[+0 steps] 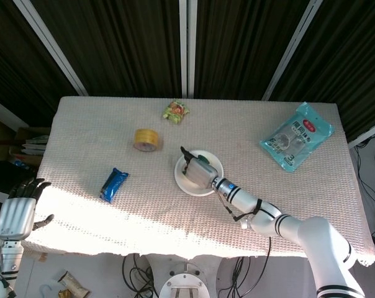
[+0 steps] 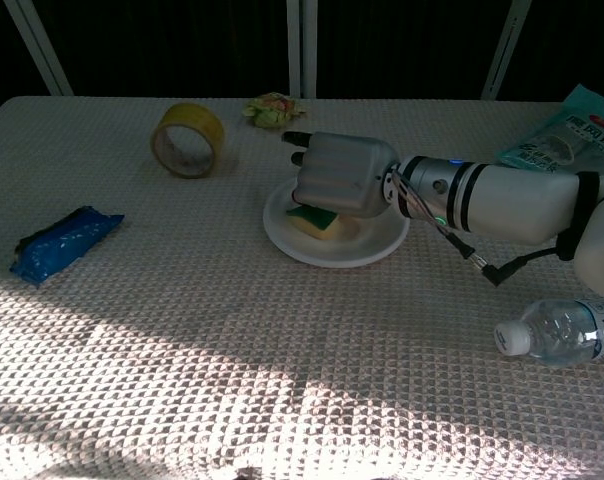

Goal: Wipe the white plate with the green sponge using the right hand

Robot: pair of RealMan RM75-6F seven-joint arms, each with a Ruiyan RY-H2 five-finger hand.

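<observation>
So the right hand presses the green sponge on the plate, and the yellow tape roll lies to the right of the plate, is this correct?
Not quite. The right hand does press the sponge on the plate, but the tape roll lies to the left of the plate, as the chest view shows.

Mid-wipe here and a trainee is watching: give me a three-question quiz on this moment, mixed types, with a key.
1. True or false: the right hand presses the green sponge onto the white plate.
2. Which lies nearest the plate's left side? A) yellow tape roll B) water bottle C) blue packet
3. Fill in: the left hand sits off the table's ____ edge.

Key: 1 true; 2 A; 3 left.
</observation>
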